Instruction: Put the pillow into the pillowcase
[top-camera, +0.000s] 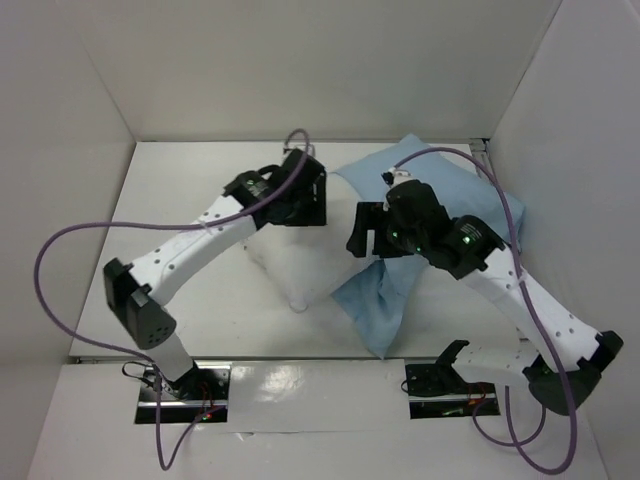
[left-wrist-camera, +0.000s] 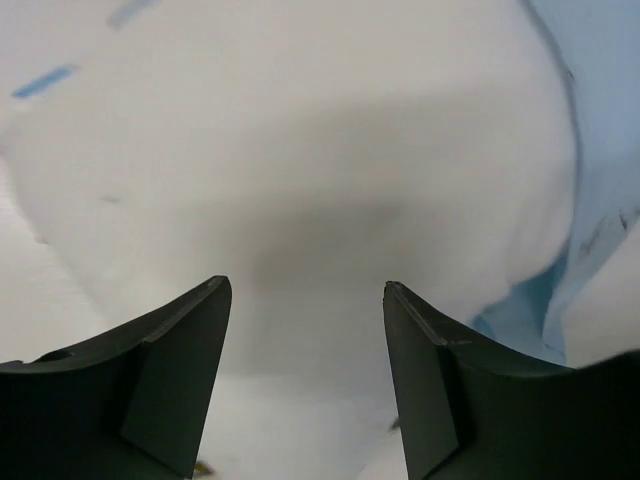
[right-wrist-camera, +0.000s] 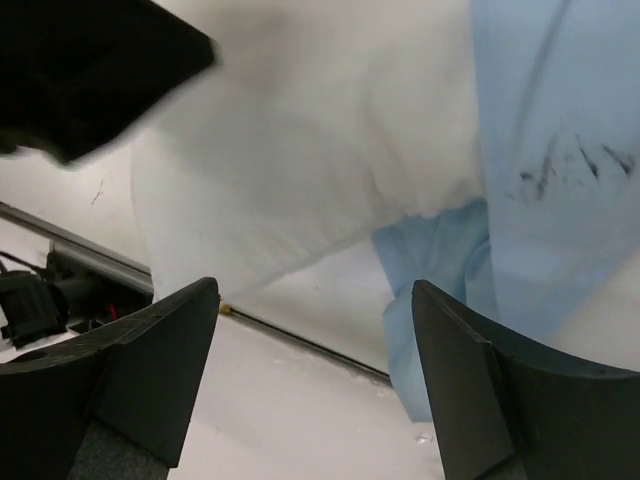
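Status: left claw (left-wrist-camera: 305, 290) and right claw (right-wrist-camera: 315, 290) both gape empty just above the plump white rectangular pillow (top-camera: 298, 272), whose end to the right claw's right sits inside the thin light-blue cloth pillowcase (top-camera: 372, 300), so I judge it part-stuffed, jaws wide for a fresh grip.

Plump white pillow (top-camera: 298, 272), lying flat, right end covered by rumpled light blue pillowcase (top-camera: 372, 305)

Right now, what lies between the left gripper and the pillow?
Nothing. In the left wrist view the open left gripper faces the white pillow directly, and the blue pillowcase sits off at the right edge.
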